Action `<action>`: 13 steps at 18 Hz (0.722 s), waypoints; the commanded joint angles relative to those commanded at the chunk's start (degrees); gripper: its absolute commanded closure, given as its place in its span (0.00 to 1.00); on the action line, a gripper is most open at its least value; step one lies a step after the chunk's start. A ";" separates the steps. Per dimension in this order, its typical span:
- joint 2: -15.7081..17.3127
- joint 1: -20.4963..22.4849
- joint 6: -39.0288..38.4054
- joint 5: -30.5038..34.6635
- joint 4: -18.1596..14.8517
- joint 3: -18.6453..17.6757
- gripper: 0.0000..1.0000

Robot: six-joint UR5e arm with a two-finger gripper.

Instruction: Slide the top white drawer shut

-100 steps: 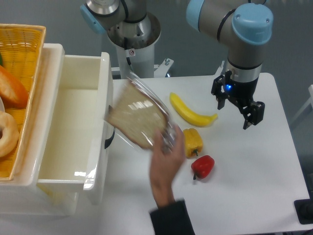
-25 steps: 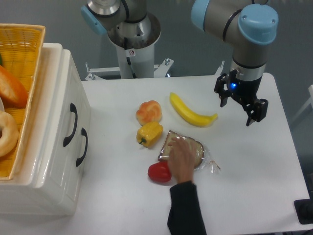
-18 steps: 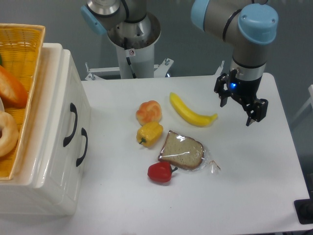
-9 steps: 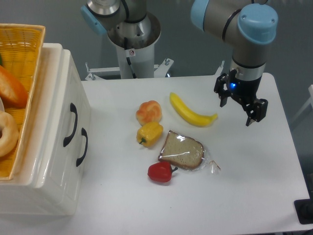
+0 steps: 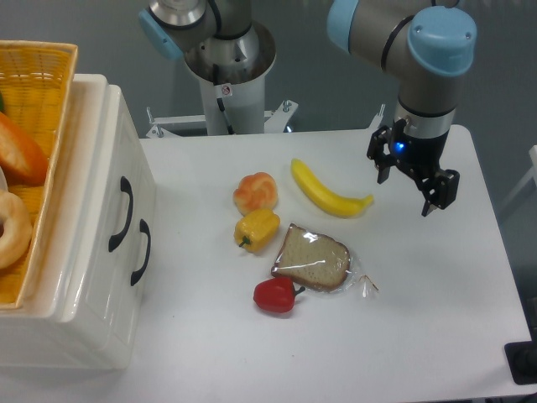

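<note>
The top white drawer (image 5: 107,210) sits at the left, flush with the cabinet front (apparently already closed). Judged rigid, glossy and slippery; push flat on the panel beside its black handle (image 5: 122,214). The yellow basket (image 5: 40,92) on top holds bread-like items. The gripper (image 5: 408,186), jaws apart and empty, hangs at far right.
</note>
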 joint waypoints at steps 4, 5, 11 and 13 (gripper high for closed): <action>-0.09 0.09 0.09 0.00 0.00 0.00 0.00; -0.09 0.09 0.17 0.00 0.00 -0.09 0.00; 0.00 -0.18 -0.18 0.00 0.00 -0.17 0.00; 0.00 -0.18 0.00 0.00 0.00 -0.09 0.00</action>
